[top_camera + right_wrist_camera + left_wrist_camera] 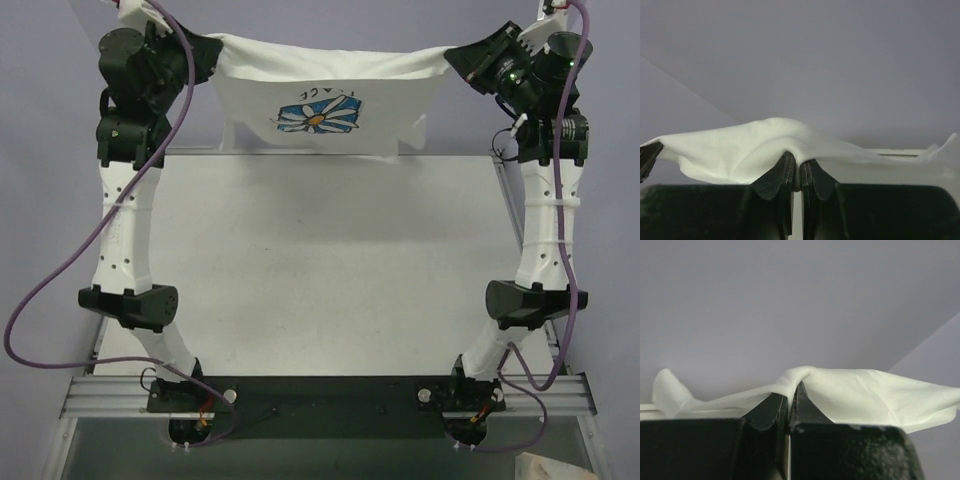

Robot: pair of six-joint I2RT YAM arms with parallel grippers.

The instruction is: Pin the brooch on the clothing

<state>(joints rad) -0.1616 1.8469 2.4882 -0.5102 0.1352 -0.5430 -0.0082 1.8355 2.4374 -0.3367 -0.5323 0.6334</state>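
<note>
Plainly, the left gripper (205, 55), black and wedge-fingered, is clamped tight on a bunched corner of the white short-sleeved T-shirt (400, 90). In its wrist view the cloth is squeezed to a thin fold between the two meeting fingers (767, 412) and billows out to either side in soft, rounded creases.

The shirt hangs in the air between the two arms, above the far edge of the pale grey tabletop (330, 260), its top edge drawn nearly straight with a slight sag. At mid-span sits the blue-and-white flower print (320, 113), facing the overhead camera.

The right gripper (455, 58) grasps the opposite corner the same way, jaws closed on a ridge of fabric that drapes over its matte black fingers (777, 175).

The fabric looks thin, limp and very light, a matte knit that wrinkles easily. It likely needs pinching by a gathered edge, as it is now, with gentle tension to hold a flat panel for pinning. Too hard a pull could slip it from the jaws.

The brooch shows in none of the views, so its place cannot be told. Being small and presumably rigid, it would want a fingertip pinch at the rim.
</note>
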